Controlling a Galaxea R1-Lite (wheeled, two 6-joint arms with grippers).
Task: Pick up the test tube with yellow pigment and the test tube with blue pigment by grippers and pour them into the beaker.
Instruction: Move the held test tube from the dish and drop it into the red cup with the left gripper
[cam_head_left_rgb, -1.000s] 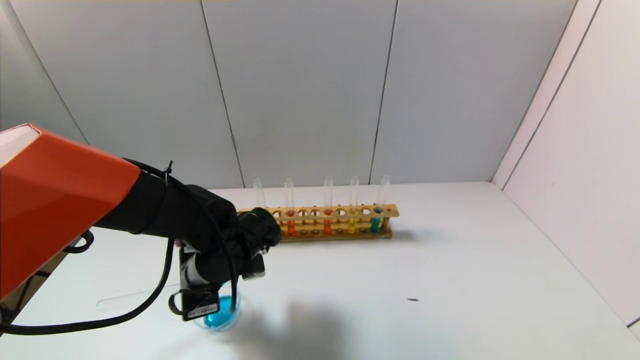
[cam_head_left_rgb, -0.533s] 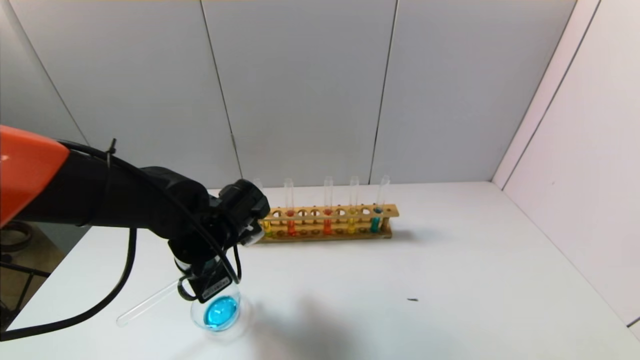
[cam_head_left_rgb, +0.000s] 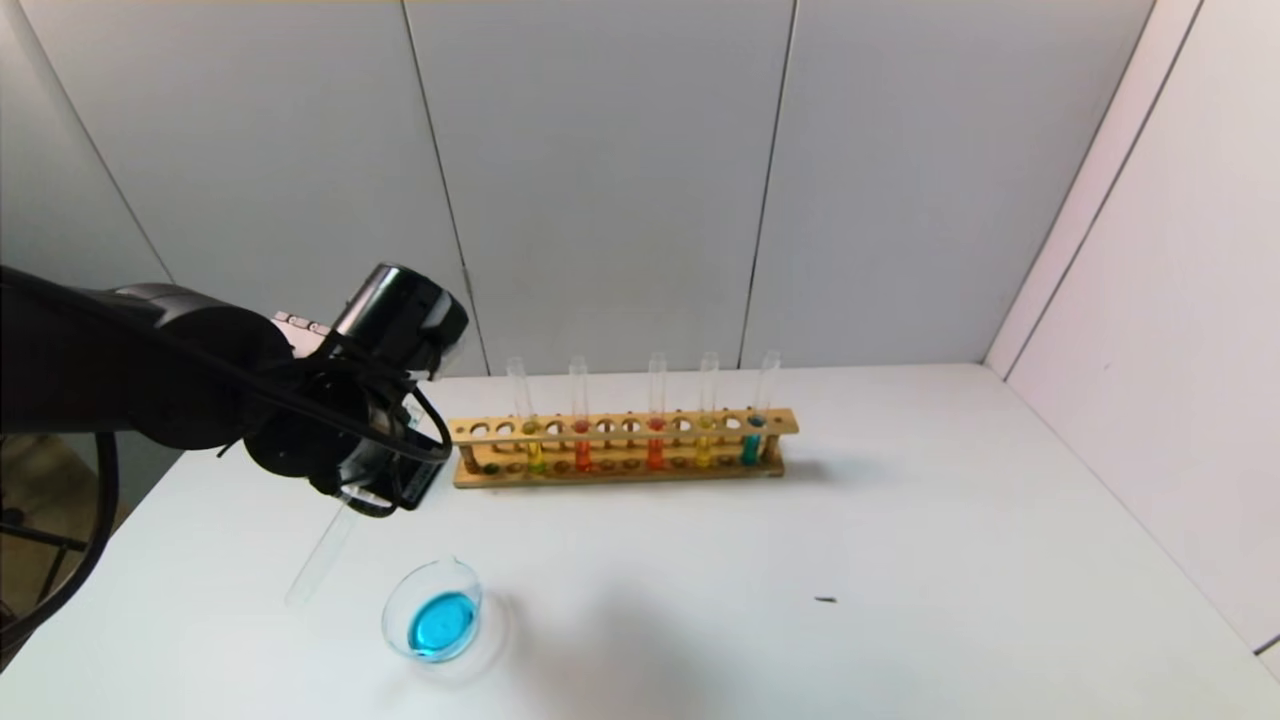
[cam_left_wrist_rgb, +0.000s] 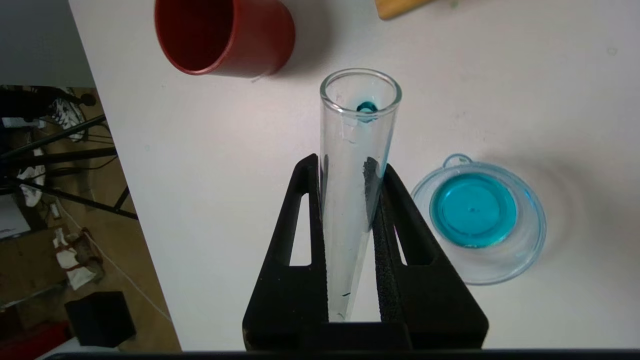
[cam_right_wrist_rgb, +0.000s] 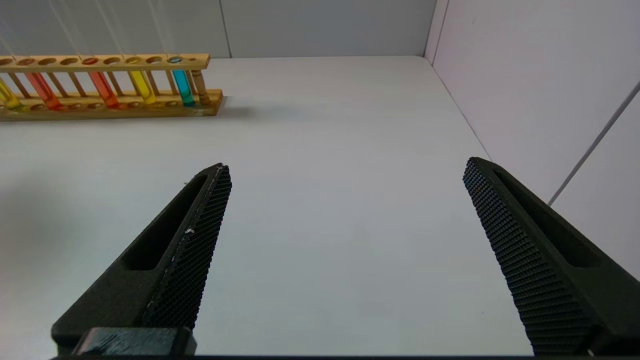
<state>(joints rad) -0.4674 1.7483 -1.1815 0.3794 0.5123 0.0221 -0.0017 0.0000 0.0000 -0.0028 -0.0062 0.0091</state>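
Observation:
My left gripper (cam_head_left_rgb: 365, 490) is shut on a clear test tube (cam_head_left_rgb: 320, 555) and holds it above the table, behind and left of the beaker (cam_head_left_rgb: 400, 600). The tube (cam_left_wrist_rgb: 350, 210) slants mouth-up and is empty but for a blue drop at its lip. The beaker (cam_left_wrist_rgb: 530, 250) holds turquoise-blue liquid. The lime-yellow tube (cam_head_left_rgb: 534, 455) stands near the left end of the wooden rack (cam_head_left_rgb: 620, 425). A second blue tube (cam_head_left_rgb: 750, 447) stands near its right end. My right gripper (cam_right_wrist_rgb: 347, 167) is open and empty over bare table, out of the head view.
A dark red cup (cam_left_wrist_rgb: 225, 35) stands near the table's left edge, beyond the held tube. The rack also holds two orange-red tubes (cam_head_left_rgb: 582, 455) and a golden-yellow tube (cam_head_left_rgb: 703, 452). A small dark speck (cam_head_left_rgb: 825, 600) lies right of centre. Walls close the back and right.
My left arm has risen and drawn back to the left, away from the beaker. The held tube has swung from nearly level to slanting mouth-up. The rack's left end has come into view.

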